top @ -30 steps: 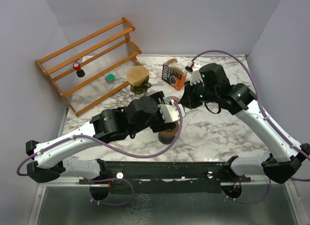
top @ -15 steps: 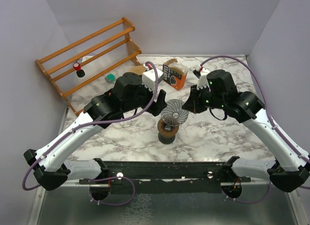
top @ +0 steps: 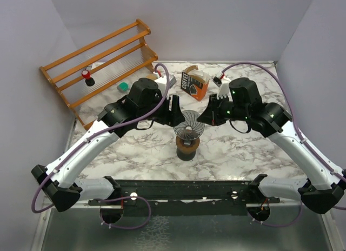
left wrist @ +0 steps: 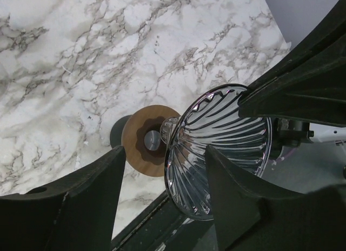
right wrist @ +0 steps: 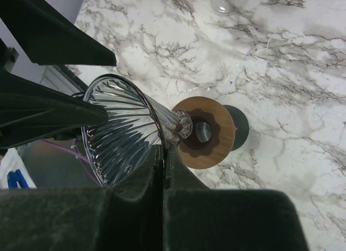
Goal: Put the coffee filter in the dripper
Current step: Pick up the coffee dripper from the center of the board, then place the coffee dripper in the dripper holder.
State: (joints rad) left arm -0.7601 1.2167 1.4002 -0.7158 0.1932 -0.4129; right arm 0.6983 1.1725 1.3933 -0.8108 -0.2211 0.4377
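Note:
The glass dripper cone (top: pixel 189 124) is upright, its narrow end above a wooden ring (top: pixel 186 144) on a dark round base. My right gripper (top: pixel 206 113) is shut on the cone's wall near the rim; in the right wrist view (right wrist: pixel 163 153) the glass (right wrist: pixel 121 134) is pinched between the fingers. My left gripper (top: pixel 174 110) is open at the cone's left side. In the left wrist view (left wrist: pixel 162 207) the cone's rim (left wrist: pixel 216 148) lies between the spread fingers without touching them. The coffee filter is hidden behind my left arm.
A wooden rack (top: pixel 97 67) stands at the back left, holding a red and black item (top: pixel 86 75). A green object (top: pixel 123 87) shows between its lower rails. An orange coffee box (top: pixel 193 82) stands behind the dripper. A clear glass item (right wrist: pixel 224 5) lies on the marble.
My left arm has swung back from over the dripper, uncovering it, and its open gripper now stands at the cone's left. My right gripper is still at the cone's right side.

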